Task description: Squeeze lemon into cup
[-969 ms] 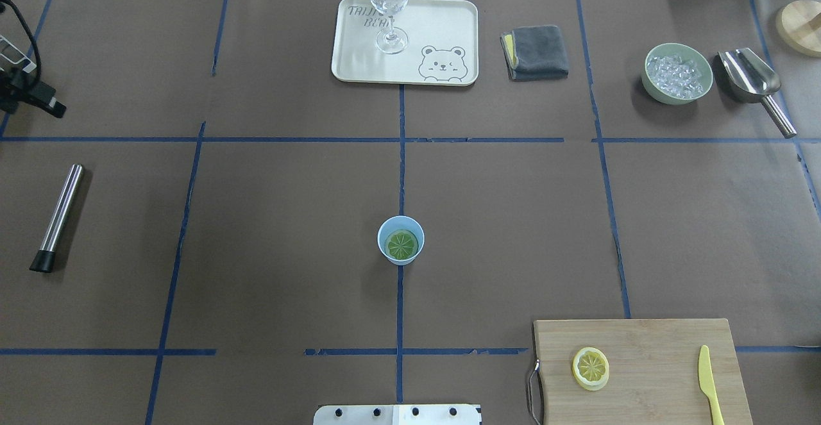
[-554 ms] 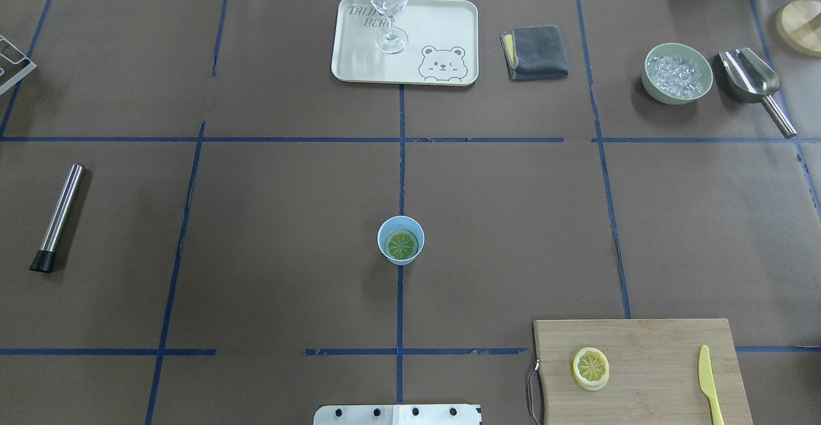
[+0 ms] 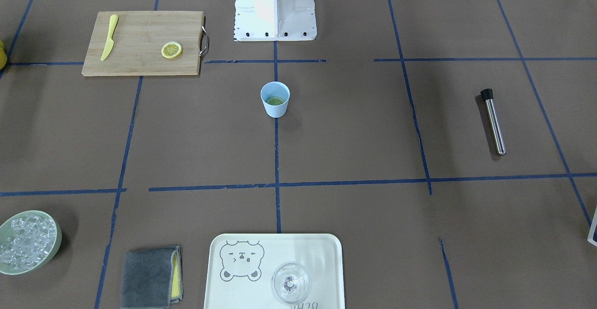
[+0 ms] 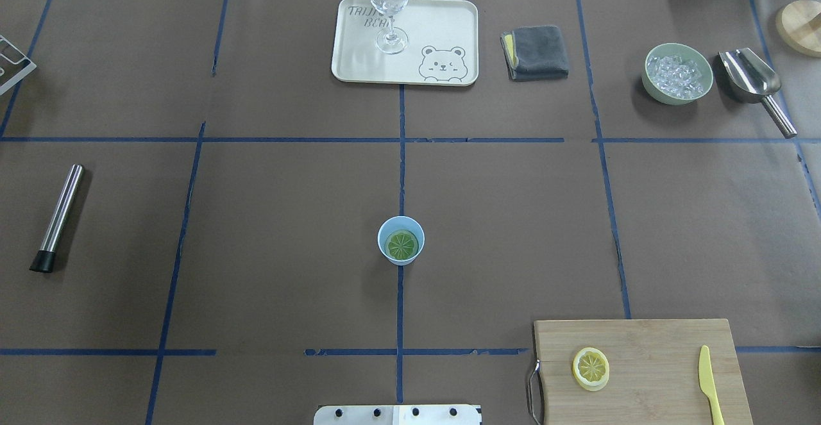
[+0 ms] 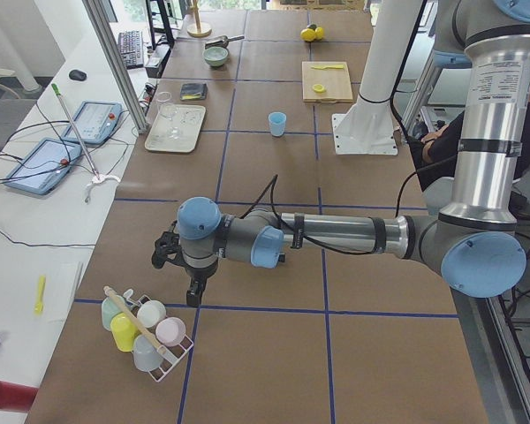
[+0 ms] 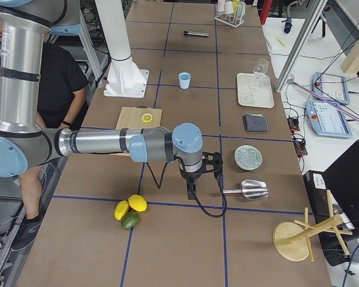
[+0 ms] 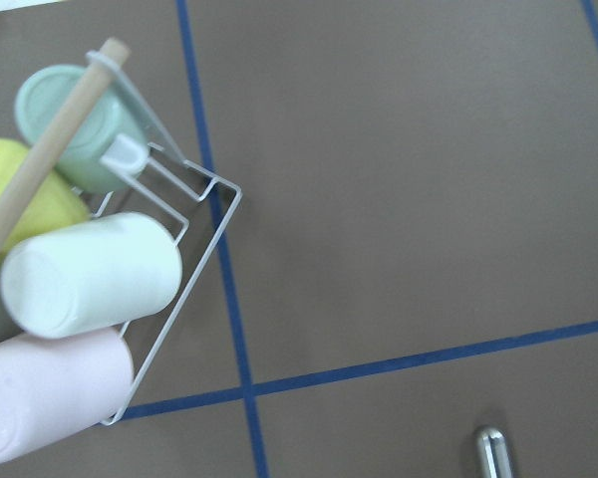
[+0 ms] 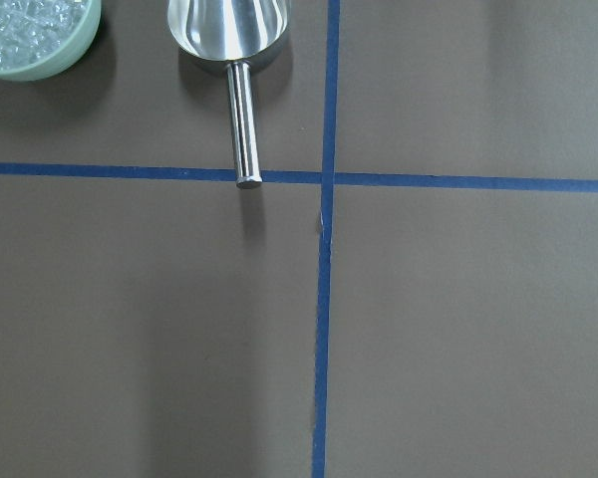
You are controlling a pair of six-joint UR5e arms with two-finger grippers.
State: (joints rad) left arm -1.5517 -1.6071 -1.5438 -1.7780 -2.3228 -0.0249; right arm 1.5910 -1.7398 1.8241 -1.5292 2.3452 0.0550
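Currently both arms sit at the table's 2 ends, well apart from the work in the middle.

Far left: left gripper [image 5: 194,297] hangs fingers-down high over bare table beside a wire rack [image 7: 180,299] of pastel cups. It shows in the left side view only, so I cannot tell whether its fingers are apart or together.

Left section: steel muddler [image 4: 59,216] lies flat on the brown cover, black cap toward the robot.

Centre: cup [image 4: 401,240] stands upright on the middle blue tape line. 1 segmented slice [image 4: 401,244] lies flat on its bottom, face up, reading greenish inside the blue wall.

Far edge, centre: cream bear tray [image 4: 449,27] with 1 stemmed glass [image 4: 389,8] upright on its left part. Folded grey cloth [image 4: 537,52] lies near the tray's right side.

Right section, near edge: wooden cutting board [image 4: 648,348]. Lemon slice [image 4: 591,368] lies flat on the board's left part, yellow knife [image 4: 709,383] along its right edge, the 2 well apart.

Far right: green bowl of ice [image 4: 678,72], with a steel scoop [image 4: 750,75] just beside it.

Right end: right gripper [image 6: 191,192] hovers fingers-down over bare table near the scoop's handle. It shows in the right side view only, so finger spacing cannot be told. 2 yellow fruits [image 6: 137,203] and 1 green one lie grouped near it.
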